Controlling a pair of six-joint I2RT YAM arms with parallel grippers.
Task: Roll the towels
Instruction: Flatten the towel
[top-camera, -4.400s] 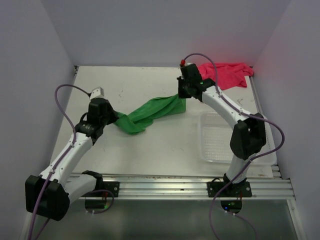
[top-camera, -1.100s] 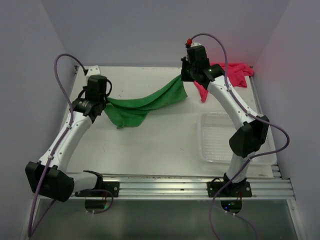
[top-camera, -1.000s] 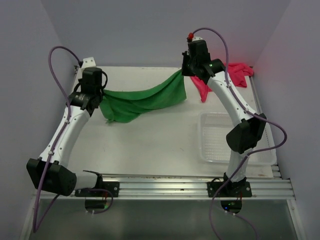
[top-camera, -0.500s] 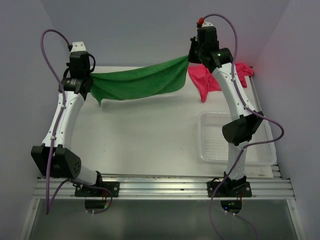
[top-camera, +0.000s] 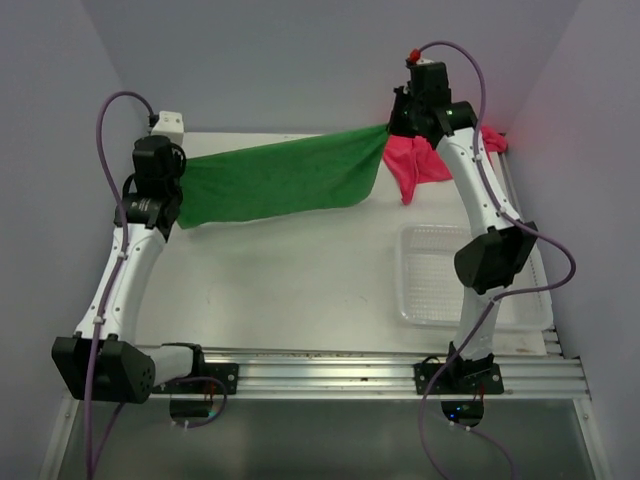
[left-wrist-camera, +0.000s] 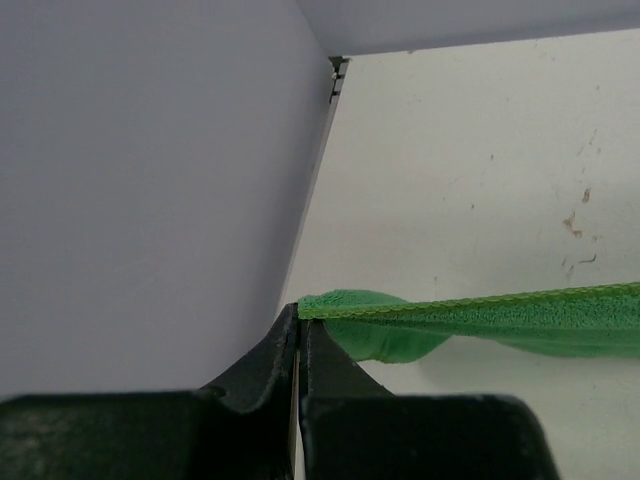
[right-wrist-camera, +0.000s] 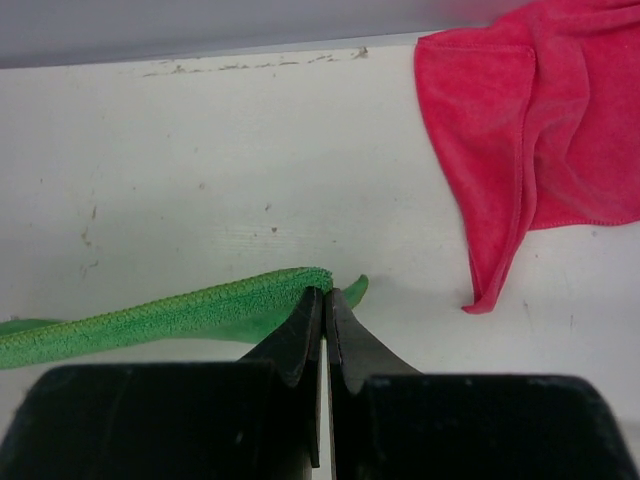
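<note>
Green microfibre, spread wide and held up between two raised arms. Green towel (top-camera: 275, 180) strung across the far half of the table (top-camera: 300, 290), from about 10 o'clock to about 1 o'clock in the overhead view. Top hem pulled nearly straight, cloth hanging below it as one broad band. No telling from these views whether the lower edge brushes the tabletop.

Left gripper (left-wrist-camera: 298, 312) at the 10 o'clock end: black jaws pinched together on one corner of the cloth, only a hairline slit between them. From the left wrist, stitched hem seen edge-on, leaving the fingertips and running off toward 3 o'clock, with a soft fold drooping just under it.

Right gripper (right-wrist-camera: 323, 293) at the 1 o'clock end: jaws likewise clamped tight on the opposite corner. From the right wrist, hem stretching away toward 9 o'clock and a small green tip poking out on the 2 o'clock side of the fingertips.

Pink-red towel (right-wrist-camera: 540, 130) loose and rumpled on the table in the far corner at 1 to 2 o'clock, unheld, partly behind the right arm in the overhead view, near the green corner but apart from it.

Clear mesh basket (top-camera: 440, 275) at 3 to 4 o'clock, beside the right arm's elbow, well apart from both towels.
</note>
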